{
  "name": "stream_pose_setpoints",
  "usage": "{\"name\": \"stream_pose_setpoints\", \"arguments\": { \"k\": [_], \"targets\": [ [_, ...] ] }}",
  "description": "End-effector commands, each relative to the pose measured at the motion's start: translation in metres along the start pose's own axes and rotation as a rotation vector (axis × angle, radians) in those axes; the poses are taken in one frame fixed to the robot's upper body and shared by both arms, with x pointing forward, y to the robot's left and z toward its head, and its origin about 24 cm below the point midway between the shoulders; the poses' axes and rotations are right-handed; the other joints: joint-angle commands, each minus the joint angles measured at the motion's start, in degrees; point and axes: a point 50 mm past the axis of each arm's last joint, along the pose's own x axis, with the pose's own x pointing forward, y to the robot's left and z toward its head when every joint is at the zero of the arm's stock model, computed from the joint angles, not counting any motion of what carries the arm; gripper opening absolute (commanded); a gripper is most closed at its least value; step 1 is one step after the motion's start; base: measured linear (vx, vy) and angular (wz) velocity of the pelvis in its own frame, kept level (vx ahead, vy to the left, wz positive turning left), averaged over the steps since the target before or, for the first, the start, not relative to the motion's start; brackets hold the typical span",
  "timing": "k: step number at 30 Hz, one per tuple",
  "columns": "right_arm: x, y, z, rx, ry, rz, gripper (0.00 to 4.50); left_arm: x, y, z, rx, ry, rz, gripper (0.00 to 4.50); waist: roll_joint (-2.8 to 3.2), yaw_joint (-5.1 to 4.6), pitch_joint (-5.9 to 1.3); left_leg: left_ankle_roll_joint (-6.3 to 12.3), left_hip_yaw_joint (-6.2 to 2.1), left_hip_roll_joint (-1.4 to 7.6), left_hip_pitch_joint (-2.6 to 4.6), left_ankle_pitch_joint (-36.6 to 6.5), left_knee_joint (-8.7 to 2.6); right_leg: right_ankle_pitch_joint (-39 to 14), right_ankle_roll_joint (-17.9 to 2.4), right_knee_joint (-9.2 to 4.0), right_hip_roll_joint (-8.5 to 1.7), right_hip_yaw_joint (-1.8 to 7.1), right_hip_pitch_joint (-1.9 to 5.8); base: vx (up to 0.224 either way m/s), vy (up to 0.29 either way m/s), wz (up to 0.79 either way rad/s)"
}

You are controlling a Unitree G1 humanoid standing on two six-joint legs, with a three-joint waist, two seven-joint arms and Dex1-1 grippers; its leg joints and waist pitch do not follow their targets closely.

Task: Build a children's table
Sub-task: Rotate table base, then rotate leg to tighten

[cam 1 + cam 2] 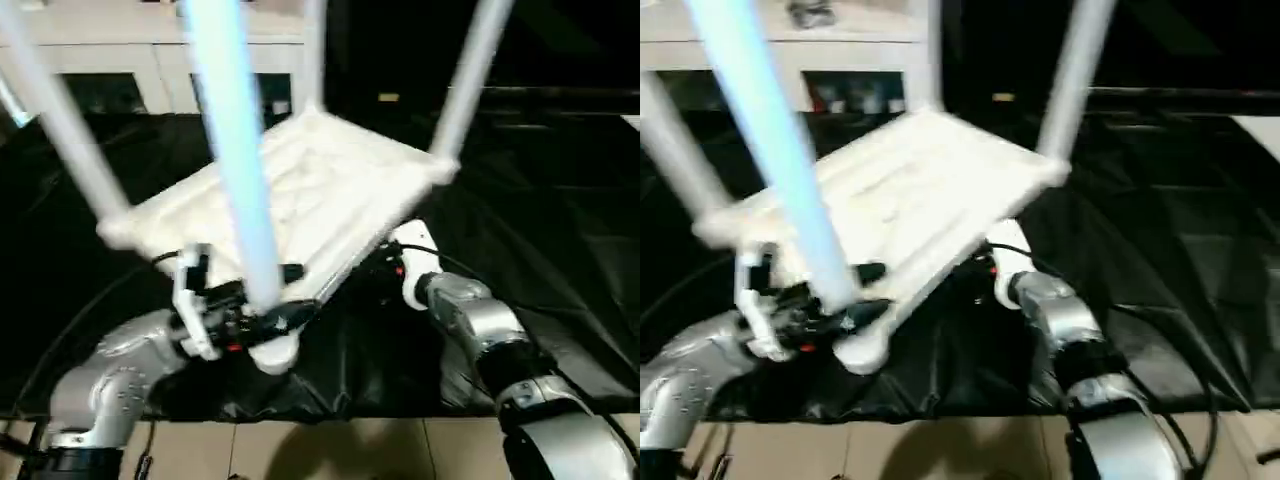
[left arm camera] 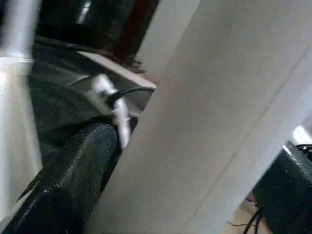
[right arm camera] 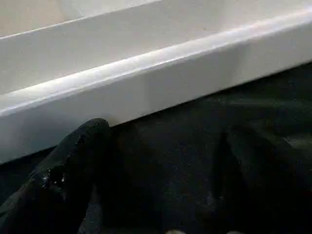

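An upside-down white tabletop (image 1: 310,195) is sitting tilted at the centre of the frame, resting on a black cloth (image 1: 560,250). Four white legs are rising from its corner sockets toward the top of the frame: one at upper left (image 1: 60,125), one at centre rear (image 1: 313,50), one at upper right (image 1: 470,75), and the nearest leg (image 1: 235,150) running from top centre down to the socket at lower centre.

The left gripper (image 1: 250,305) is reaching in from lower left, its fingers (image 2: 73,180) spread wide on either side of the nearest leg, low by its socket. Whether they are pressing on it cannot be told. That leg's long axis is running steeply upward, leaning slightly left.

The right gripper (image 3: 161,170) is at centre right, tucked under the tabletop's near right edge, its fingers (image 3: 73,161) spread wide and holding nothing; the edge lies just ahead of their tips.

The left arm looks nearer the leg, so seating it likely falls to that side.

A white cabinet (image 1: 130,60) is standing at upper left.
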Motion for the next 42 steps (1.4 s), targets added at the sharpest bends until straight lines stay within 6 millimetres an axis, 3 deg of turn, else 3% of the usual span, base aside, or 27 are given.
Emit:
{"name": "stream_pose_setpoints", "arguments": {
  "k": [1,7,9,10,12,15,19,22,25,26,28,32,35,38,42],
  "targets": [
    [0.013,0.028,0.005,-0.029,-0.007,0.120,4.44,0.023,-0.009,0.005,0.023,0.020,-0.112,4.50,0.05,0.37,-2.93,-0.73,0.03,0.65,0.25,-15.3,-4.60,-15.6,-12.0,-4.22,-2.71,2.06,2.68,0.000,0.000,0.00],
    [0.019,0.041,0.006,-0.034,-0.020,0.173,4.44,0.054,-0.012,0.006,0.028,0.028,-0.192,4.50,-0.27,-0.25,-3.09,0.11,0.16,0.63,0.20,-13.6,-4.39,-12.0,-13.2,-4.01,-2.59,2.10,2.89,0.000,0.000,0.00],
    [0.021,0.042,0.005,-0.028,-0.030,0.168,4.44,0.073,-0.010,0.006,0.049,0.028,-0.214,4.50,-0.37,-0.39,-3.00,0.12,0.13,0.58,0.15,-14.4,-4.42,-13.3,-13.3,-4.14,-2.61,2.06,3.00,0.000,0.000,0.00],
    [0.021,0.042,0.005,-0.028,-0.030,0.168,4.44,0.073,-0.010,0.006,0.049,0.028,-0.214,4.50,-0.42,-0.49,-2.98,0.28,0.19,0.58,0.21,-14.8,-4.41,-14.2,-13.1,-4.37,-2.60,2.07,2.84,0.000,0.000,0.00],
    [0.021,0.037,0.005,-0.018,-0.039,0.149,4.44,0.092,-0.006,0.006,0.086,0.024,-0.203,4.50,-0.45,-0.50,-2.96,0.24,0.13,0.59,0.30,-15.7,-4.33,-16.0,-12.5,-4.65,-2.72,2.08,2.80,0.000,0.000,0.00],
    [0.019,0.033,0.004,-0.011,-0.048,0.125,4.44,0.100,-0.002,0.005,0.119,0.021,-0.174,4.50,-0.32,-0.58,-3.15,0.70,0.11,0.64,0.09,-14.3,-4.29,-13.6,-13.0,-4.56,-2.70,2.07,3.01,0.000,0.000,0.00],
    [0.012,0.011,0.000,0.011,-0.063,0.028,4.44,0.110,0.009,0.001,0.207,0.050,-0.091,4.50,-0.28,-0.32,-3.32,1.46,0.13,0.66,0.20,-13.6,-4.12,-11.4,-13.8,-4.41,-2.73,2.03,3.14,0.000,0.000,0.00],
    [-0.006,-0.019,-0.007,0.019,-0.087,-0.056,4.44,0.101,0.019,0.001,0.320,0.091,-0.012,4.50,-0.08,-0.03,-3.38,2.17,0.11,0.71,0.12,-13.3,-4.09,-10.0,-14.2,-4.41,-2.70,1.94,3.27,0.000,0.000,0.00],
    [-0.017,-0.032,-0.009,-0.002,-0.096,-0.073,4.44,0.089,0.024,-0.001,0.372,0.146,0.009,4.50,0.01,0.65,-3.35,2.72,0.25,0.73,0.29,-12.3,-4.01,-8.3,-14.6,-4.18,-2.57,1.97,3.27,0.000,0.000,0.00],
    [-0.028,-0.043,-0.010,-0.033,-0.099,-0.079,4.44,0.077,0.027,-0.003,0.403,0.215,0.018,4.50,0.49,0.84,-3.41,2.62,0.18,0.74,0.31,-12.1,-3.94,-8.0,-14.6,-4.01,-2.66,1.94,3.29,0.000,0.000,0.00],
    [-0.035,-0.049,-0.009,-0.056,-0.103,-0.084,4.44,0.068,0.028,-0.005,0.402,0.260,0.001,4.50,0.37,1.27,-3.46,2.78,0.28,0.70,0.42,-11.5,-3.90,-6.8,-14.7,-3.95,-2.51,1.88,3.28,0.000,0.000,0.00],
    [-0.050,-0.059,-0.009,-0.112,-0.103,-0.076,4.49,0.049,0.026,-0.011,0.376,0.378,-0.016,4.32,0.79,1.71,-3.31,2.37,0.36,0.87,0.59,-12.6,-4.04,-8.6,-14.9,-4.00,-2.55,1.90,3.03,0.000,0.000,0.00],
    [-0.064,-0.062,-0.009,-0.175,-0.093,-0.029,4.50,0.036,0.024,-0.018,0.356,0.469,-0.013,4.14,0.64,1.87,-3.14,2.33,0.35,0.81,0.51,-13.4,-4.12,-9.8,-14.5,-4.06,-2.46,1.88,3.02,0.000,0.000,0.00],
    [-0.079,-0.057,-0.007,-0.232,-0.085,0.068,4.50,0.029,0.028,-0.025,0.385,0.549,0.019,4.00,0.50,2.22,-2.79,2.52,0.23,0.82,0.53,-15.3,-4.36,-14.2,-12.0,-4.63,-2.33,1.97,3.02,0.000,0.000,0.00],
    [-0.096,-0.050,-0.004,-0.286,-0.067,0.196,4.50,0.022,0.035,-0.030,0.409,0.627,0.086,3.68,0.72,2.11,-2.78,2.33,0.04,0.77,0.40,-16.0,-4.51,-16.3,-11.0,-4.95,-2.40,1.92,2.91,0.000,0.000,0.00]
  ]
}}
